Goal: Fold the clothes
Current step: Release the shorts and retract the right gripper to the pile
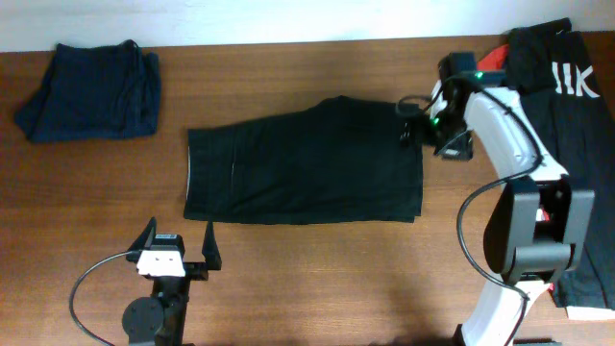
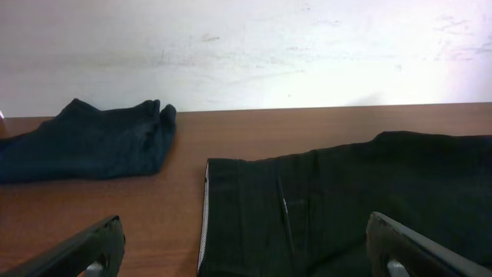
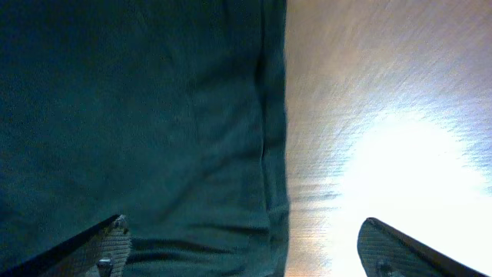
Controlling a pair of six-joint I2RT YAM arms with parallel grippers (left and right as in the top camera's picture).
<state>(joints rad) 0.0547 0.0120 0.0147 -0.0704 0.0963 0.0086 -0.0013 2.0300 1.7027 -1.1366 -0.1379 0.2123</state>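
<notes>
Black shorts (image 1: 303, 163) lie spread flat in the middle of the table, a thin white stripe near their left edge. They also show in the left wrist view (image 2: 346, 200) and the right wrist view (image 3: 138, 123). My left gripper (image 1: 180, 245) is open and empty, just in front of the shorts' left front corner. My right gripper (image 1: 415, 123) is open and empty, hovering over the shorts' right edge at the far corner. A folded navy piece (image 1: 91, 91) sits at the far left, also in the left wrist view (image 2: 84, 142).
A pile of black clothes with white marks (image 1: 567, 96) and a red-orange piece (image 1: 493, 58) lies at the right edge behind the right arm. A white wall (image 2: 246, 46) backs the table's far edge.
</notes>
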